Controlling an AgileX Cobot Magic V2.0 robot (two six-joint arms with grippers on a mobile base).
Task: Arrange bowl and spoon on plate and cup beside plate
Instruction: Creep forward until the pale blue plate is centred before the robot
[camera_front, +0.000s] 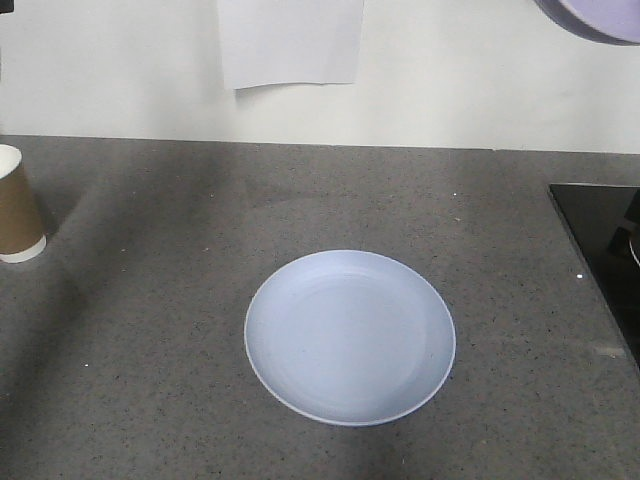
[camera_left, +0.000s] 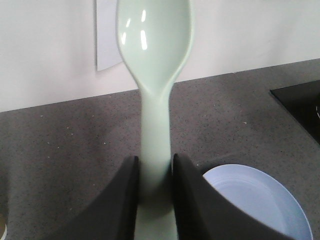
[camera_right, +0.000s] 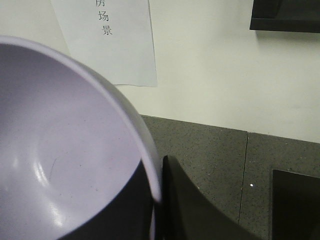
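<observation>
The pale blue plate (camera_front: 350, 337) lies bare in the middle of the grey counter; its edge shows in the left wrist view as the plate (camera_left: 260, 200). At the far left edge stands the brown paper cup (camera_front: 15, 210). My left gripper (camera_left: 155, 172) is shut on the handle of the mint-white spoon (camera_left: 154, 50), scoop pointing away toward the wall. My right gripper (camera_right: 159, 182) is shut on the rim of the lavender bowl (camera_right: 55, 150), one finger inside it and one outside. The bowl (camera_front: 595, 18) hangs high at the top right of the front view.
A black panel (camera_front: 605, 245) covers the counter's right side. A white paper sheet (camera_front: 290, 42) with printed characters hangs on the back wall above the counter.
</observation>
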